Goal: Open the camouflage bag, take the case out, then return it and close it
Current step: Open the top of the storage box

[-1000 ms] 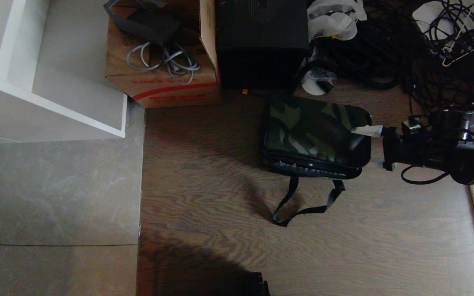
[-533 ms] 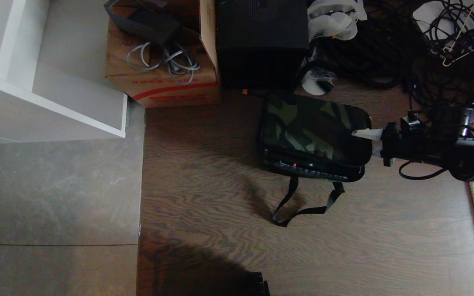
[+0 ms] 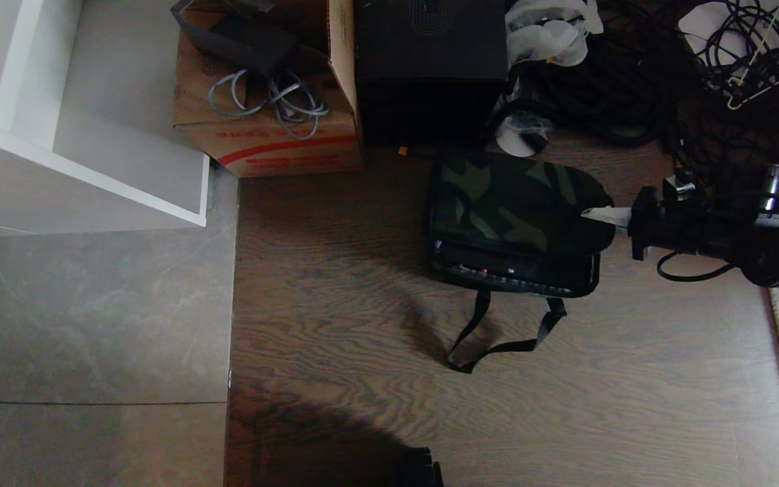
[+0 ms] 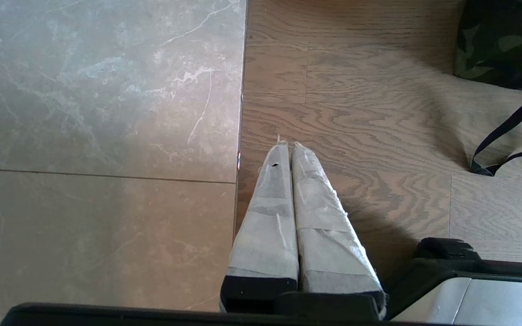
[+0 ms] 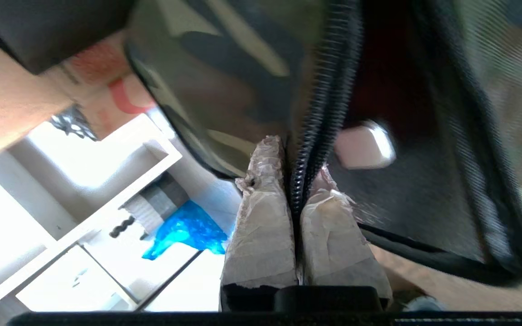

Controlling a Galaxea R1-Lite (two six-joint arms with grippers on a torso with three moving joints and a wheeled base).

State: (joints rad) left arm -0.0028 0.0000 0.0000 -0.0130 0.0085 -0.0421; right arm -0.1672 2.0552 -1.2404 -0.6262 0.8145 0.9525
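The right end effector (image 5: 295,181) is pinching the camouflage bag's (image 3: 514,203) zippered flap edge (image 5: 320,113), probably for lifting it open; the left end effector (image 4: 288,147) is idling, closed.

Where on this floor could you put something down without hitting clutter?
The wood floor between the grey tiles and the camouflage bag is bare, as is the stretch nearer than its strap. Behind the bag it is crowded: cardboard carton, black box, tangled cables.
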